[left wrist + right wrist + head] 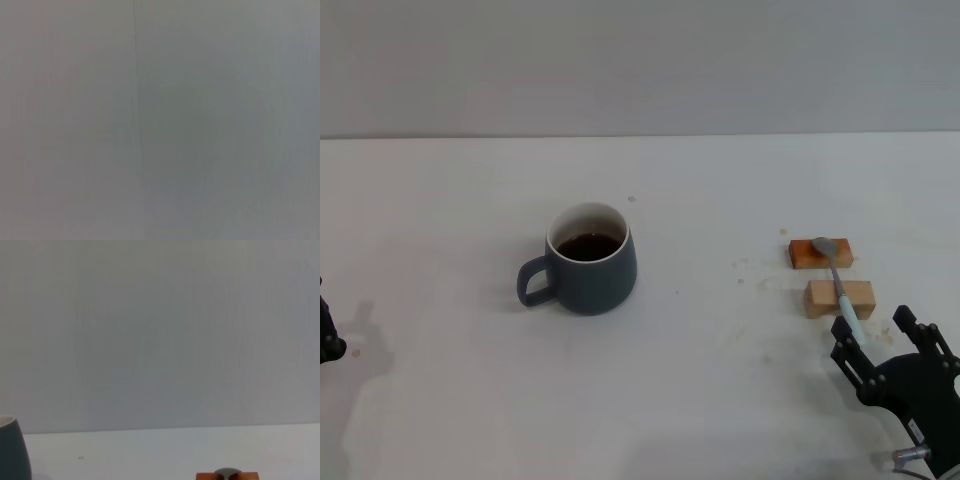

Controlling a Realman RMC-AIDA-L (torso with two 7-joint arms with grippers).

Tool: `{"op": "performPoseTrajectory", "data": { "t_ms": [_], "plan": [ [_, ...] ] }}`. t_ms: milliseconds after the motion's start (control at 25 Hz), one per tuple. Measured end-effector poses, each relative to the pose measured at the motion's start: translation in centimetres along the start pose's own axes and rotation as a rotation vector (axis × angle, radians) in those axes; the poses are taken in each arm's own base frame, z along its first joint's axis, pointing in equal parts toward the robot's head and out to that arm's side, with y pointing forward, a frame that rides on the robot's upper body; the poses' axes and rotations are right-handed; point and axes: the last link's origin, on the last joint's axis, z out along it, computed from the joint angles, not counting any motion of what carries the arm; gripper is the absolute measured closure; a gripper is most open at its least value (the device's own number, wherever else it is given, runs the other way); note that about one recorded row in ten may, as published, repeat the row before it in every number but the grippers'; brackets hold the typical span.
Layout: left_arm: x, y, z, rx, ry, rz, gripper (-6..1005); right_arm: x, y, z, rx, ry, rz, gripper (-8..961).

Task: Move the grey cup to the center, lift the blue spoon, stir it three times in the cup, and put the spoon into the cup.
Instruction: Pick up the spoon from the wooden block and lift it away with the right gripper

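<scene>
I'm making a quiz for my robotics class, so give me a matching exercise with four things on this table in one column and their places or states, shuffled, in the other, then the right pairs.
Things:
1. grey cup
2. blue spoon
3. right gripper
4. left gripper

Places or states:
A. lying across two wooden blocks
B. at the table's left edge, barely in view
C. near the middle, holding dark liquid
D. open, just short of the spoon's handle end

Pairs: 1-C, 2-A, 3-D, 4-B

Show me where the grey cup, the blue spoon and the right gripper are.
grey cup (pixel 592 278): head view, outer front wall.
blue spoon (pixel 842 292): head view, pale handle over the nearer block.
right gripper (pixel 876 337): head view, gap between its fingertips.
</scene>
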Motion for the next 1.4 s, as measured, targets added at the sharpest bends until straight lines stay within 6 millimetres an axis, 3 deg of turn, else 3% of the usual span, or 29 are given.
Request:
{"op": "performPoseTrajectory", "data": {
  "t_ms": [1400],
  "plan": [
    [0.02,-0.01,0.04,-0.002,0.001,0.001,1000,0.24,0.05,0.18,-0.003,0.020,0.014,207]
  ]
}}
